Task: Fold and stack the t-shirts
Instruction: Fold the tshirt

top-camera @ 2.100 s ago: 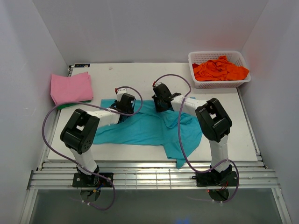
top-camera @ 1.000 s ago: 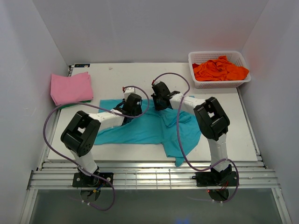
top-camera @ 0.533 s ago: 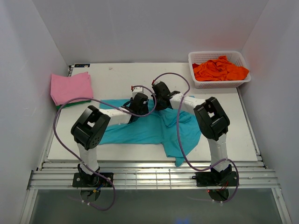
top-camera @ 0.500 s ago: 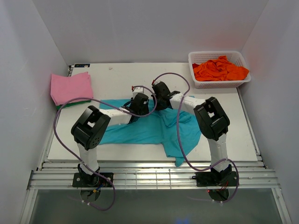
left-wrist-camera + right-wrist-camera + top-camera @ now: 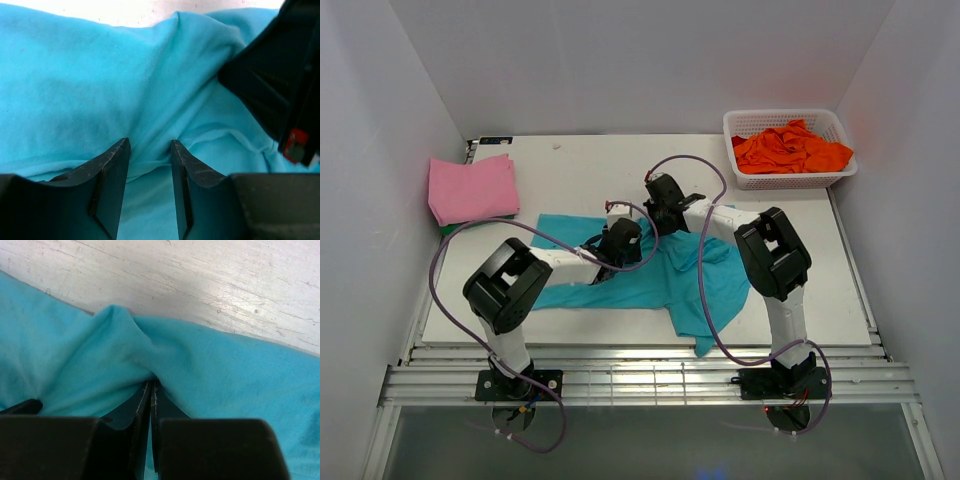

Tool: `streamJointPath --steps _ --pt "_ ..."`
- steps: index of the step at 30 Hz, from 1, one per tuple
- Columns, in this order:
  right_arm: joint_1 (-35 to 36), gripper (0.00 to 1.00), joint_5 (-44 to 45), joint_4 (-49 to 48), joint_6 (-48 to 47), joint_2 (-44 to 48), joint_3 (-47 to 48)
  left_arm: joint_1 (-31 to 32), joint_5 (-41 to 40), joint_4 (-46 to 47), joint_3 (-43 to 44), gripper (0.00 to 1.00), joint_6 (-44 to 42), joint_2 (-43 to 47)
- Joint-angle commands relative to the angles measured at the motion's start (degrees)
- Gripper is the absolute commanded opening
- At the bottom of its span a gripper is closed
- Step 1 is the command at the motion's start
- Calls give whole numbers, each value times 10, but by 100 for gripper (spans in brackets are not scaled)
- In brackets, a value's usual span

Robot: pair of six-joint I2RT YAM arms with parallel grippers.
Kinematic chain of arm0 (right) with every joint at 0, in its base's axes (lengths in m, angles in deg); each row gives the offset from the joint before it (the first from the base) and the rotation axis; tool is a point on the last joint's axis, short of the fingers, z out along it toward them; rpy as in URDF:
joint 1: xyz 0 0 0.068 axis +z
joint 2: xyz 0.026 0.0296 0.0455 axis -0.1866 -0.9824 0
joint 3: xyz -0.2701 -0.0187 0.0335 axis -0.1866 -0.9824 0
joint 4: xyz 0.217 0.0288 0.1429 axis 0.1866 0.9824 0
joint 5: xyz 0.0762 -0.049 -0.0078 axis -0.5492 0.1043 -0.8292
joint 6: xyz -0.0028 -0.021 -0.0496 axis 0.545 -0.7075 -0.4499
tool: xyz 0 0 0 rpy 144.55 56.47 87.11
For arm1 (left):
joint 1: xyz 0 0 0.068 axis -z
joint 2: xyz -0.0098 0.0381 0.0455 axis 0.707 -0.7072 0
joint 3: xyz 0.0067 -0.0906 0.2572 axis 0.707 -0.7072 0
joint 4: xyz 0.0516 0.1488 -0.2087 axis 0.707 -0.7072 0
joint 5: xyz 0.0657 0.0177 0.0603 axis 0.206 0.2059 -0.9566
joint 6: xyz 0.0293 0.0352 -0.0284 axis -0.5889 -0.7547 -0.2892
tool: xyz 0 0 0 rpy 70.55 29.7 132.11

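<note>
A teal t-shirt lies spread and rumpled across the middle of the table. My right gripper is shut on the shirt's far edge; in the right wrist view the cloth bunches up over the closed jaws. My left gripper sits low on the shirt just left of the right one. Its jaws are open, with a ridge of teal cloth between the fingertips. A folded pink t-shirt lies at the far left.
A white basket with orange t-shirts stands at the far right corner. A green item peeks from under the pink shirt. White walls close in the table on three sides. The right gripper's black body shows in the left wrist view.
My left gripper has slid right and slightly nearer across the teal shirt, ending beside the right gripper. The right gripper has held still on the shirt's far edge.
</note>
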Motion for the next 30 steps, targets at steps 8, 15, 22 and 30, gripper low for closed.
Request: streamJointPath --steps 8,15,22,30 --pt "-3 8 -3 38 -3 -38 9 25 -60 -49 -20 49 9 61" --pt "-3 8 1 45 -5 -40 12 -4 -133 -108 36 51 -2 68" --pt "-3 8 9 46 -9 -29 -4 -99 -106 -93 29 53 -7 76" --pt "-3 8 10 48 -9 -16 -17 -141 -94 -96 24 52 -5 46"
